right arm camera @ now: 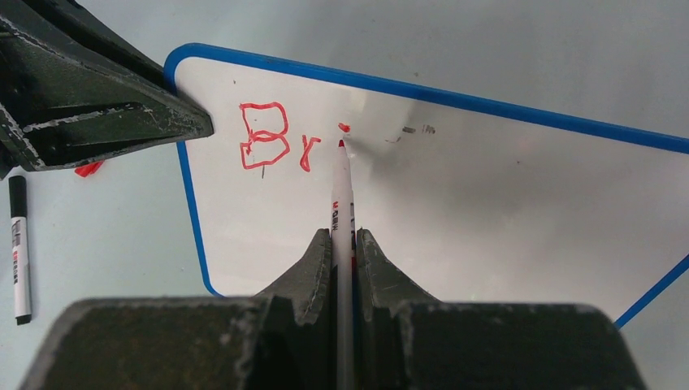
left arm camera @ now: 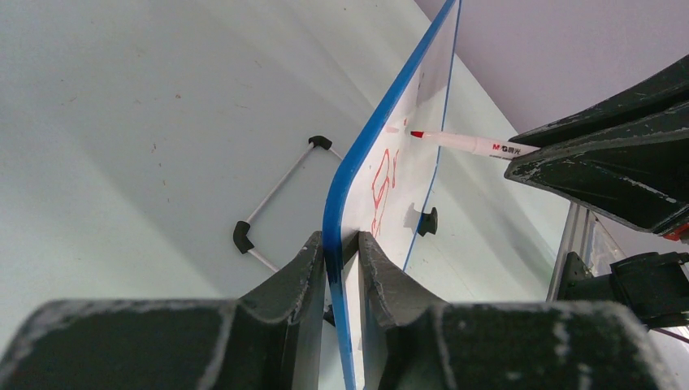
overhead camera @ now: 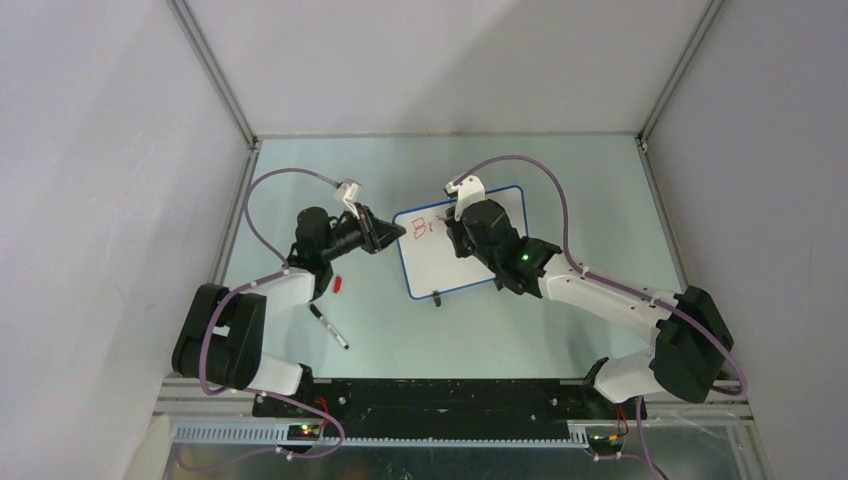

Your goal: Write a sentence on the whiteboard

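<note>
Whiteboard (right arm camera: 487,227), small, rectangular and glossy white with a thin blue rim and rounded corners, stood propped up at a slant in the middle of the pale green table (overhead camera: 560,330), between the two arms, its long axis running left to right and slightly skewed. The left gripper (left arm camera: 341,244) had its dark, scuffed fingers closed on the blue rim at the board's left edge, one finger on each face, steadying it. The right gripper (right arm camera: 343,240) was clamped on a slim white marker with a red tip (right arm camera: 343,187), the barrel pointing straight out past the fingertips.

The red handwritten sentence (right arm camera: 264,146) stood at "Br" in the upper left corner, with a small red dot just right of the "r". The marker tip sat directly under that dot, at or just off the surface; I could not tell whether it touched. The stem of an "i" looked like the stroke in hand, so the task seemed barely begun.

Blank board stretched from the tip to the right, along the long axis, so the right arm, the nearer to that space, would likely carry the writing that way.

A black marker (overhead camera: 329,327) and a small red cap (overhead camera: 339,284) lay on the table near the left arm.
</note>
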`<state>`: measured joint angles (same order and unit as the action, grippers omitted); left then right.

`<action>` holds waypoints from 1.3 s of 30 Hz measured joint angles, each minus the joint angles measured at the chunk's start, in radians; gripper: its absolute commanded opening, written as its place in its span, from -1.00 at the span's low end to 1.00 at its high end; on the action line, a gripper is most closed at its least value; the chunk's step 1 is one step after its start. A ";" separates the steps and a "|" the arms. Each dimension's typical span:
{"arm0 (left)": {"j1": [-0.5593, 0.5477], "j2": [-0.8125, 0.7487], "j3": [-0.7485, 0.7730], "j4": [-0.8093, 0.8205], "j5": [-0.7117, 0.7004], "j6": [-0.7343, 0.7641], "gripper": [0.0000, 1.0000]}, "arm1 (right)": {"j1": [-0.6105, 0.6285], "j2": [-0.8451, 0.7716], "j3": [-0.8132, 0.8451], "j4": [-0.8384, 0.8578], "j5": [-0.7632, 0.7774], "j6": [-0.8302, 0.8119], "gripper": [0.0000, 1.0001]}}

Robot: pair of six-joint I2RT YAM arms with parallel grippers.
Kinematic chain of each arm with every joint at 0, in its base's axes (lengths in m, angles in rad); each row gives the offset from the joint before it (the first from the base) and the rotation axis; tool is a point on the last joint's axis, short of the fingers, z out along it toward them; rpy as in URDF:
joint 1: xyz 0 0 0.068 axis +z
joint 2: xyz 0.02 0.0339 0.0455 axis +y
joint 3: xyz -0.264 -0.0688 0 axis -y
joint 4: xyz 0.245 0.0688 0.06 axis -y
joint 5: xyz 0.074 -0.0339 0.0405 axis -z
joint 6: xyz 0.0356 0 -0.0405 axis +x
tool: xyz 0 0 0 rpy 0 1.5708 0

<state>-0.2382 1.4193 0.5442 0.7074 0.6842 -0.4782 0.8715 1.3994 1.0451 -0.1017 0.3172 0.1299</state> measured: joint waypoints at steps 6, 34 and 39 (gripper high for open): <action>0.000 0.000 0.000 0.000 0.000 0.000 -0.54 | 0.000 0.003 0.000 -0.002 0.002 0.000 -1.00; 0.000 0.000 0.000 -0.001 -0.001 0.000 -0.54 | 0.000 0.018 0.000 -0.007 0.009 0.000 -1.00; 0.000 0.000 0.000 -0.001 -0.001 0.000 -0.54 | 0.003 0.018 0.000 -0.019 0.013 0.001 -1.00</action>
<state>-0.2382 1.4193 0.5442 0.7063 0.6834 -0.4782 0.8742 1.4178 1.0451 -0.1211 0.3302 0.1310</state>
